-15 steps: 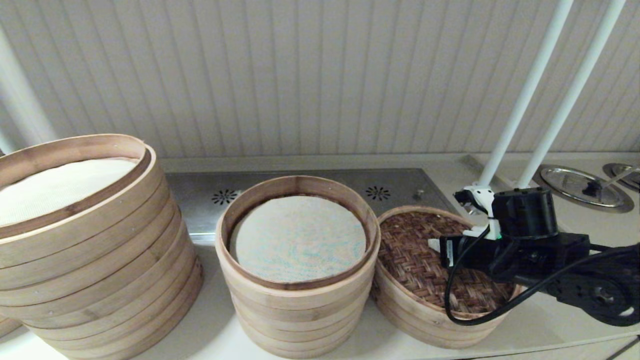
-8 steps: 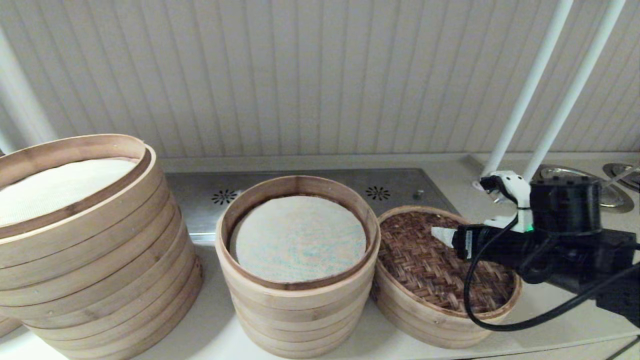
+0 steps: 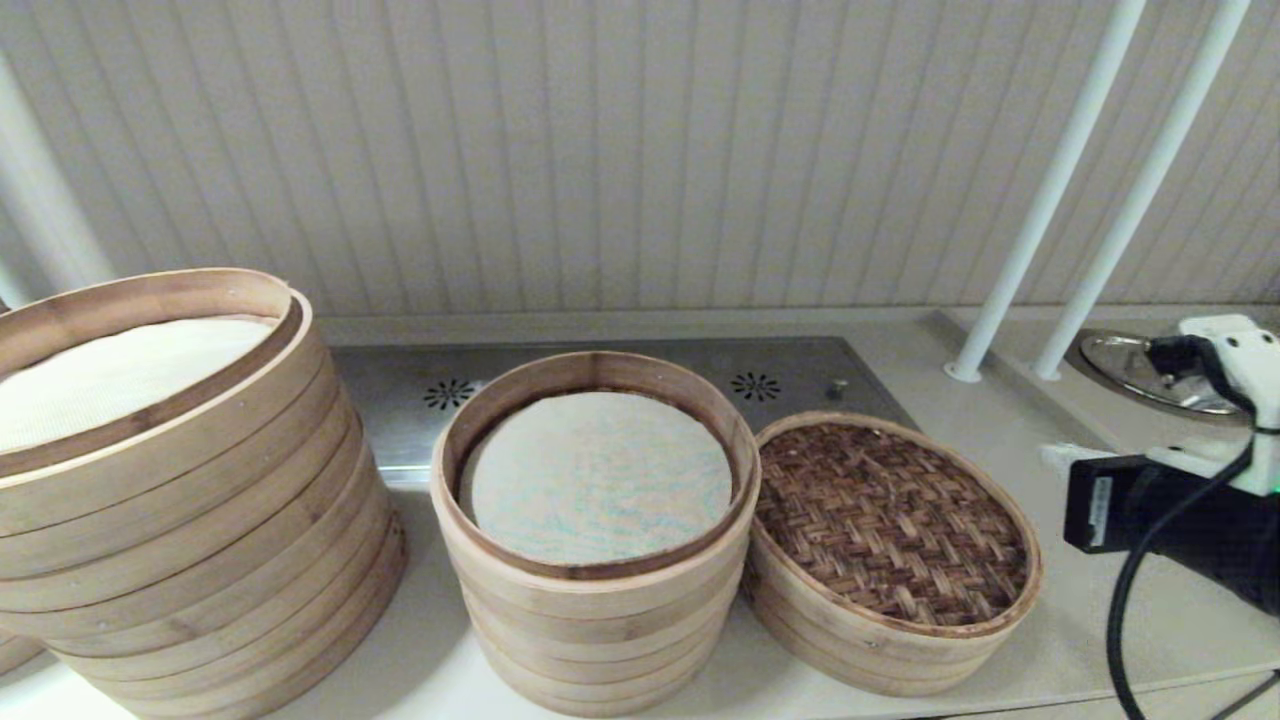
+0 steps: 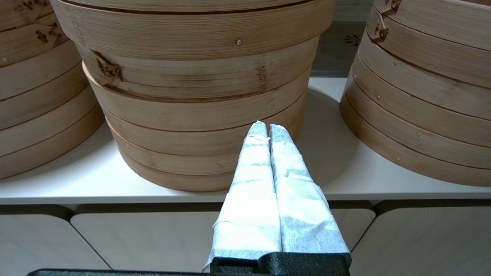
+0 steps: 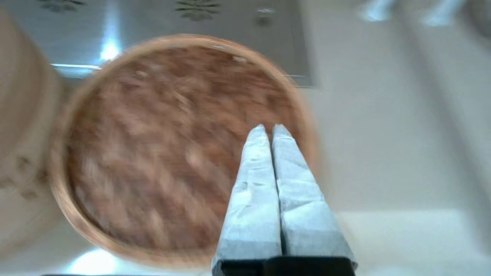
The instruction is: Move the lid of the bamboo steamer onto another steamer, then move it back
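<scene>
The bamboo steamer lid (image 3: 890, 520), dark herringbone weave inside a pale band rim, rests on a low steamer stack (image 3: 860, 650) at the right. In the right wrist view the lid (image 5: 172, 145) shows blurred. The other steamer (image 3: 590, 620), uncovered with its teal-flecked liner showing, stands just left of it, touching. My right gripper (image 3: 1052, 458) is shut and empty, off the lid's right side over bare counter; its tips (image 5: 268, 128) overlap the lid's rim in the wrist view. My left gripper (image 4: 267, 126) is shut and parked low in front of the counter edge.
A much wider steamer stack (image 3: 180, 520) with a white cloth fills the left; it faces the left gripper (image 4: 199, 96). Two white poles (image 3: 1040, 190) rise at the back right beside a round steel plate (image 3: 1140, 375). A vented steel panel (image 3: 640, 375) lies behind the stacks.
My right arm has pulled away to the right, from above the lid to beyond its rim. The lid stays on the right stack. Nothing else moved.
</scene>
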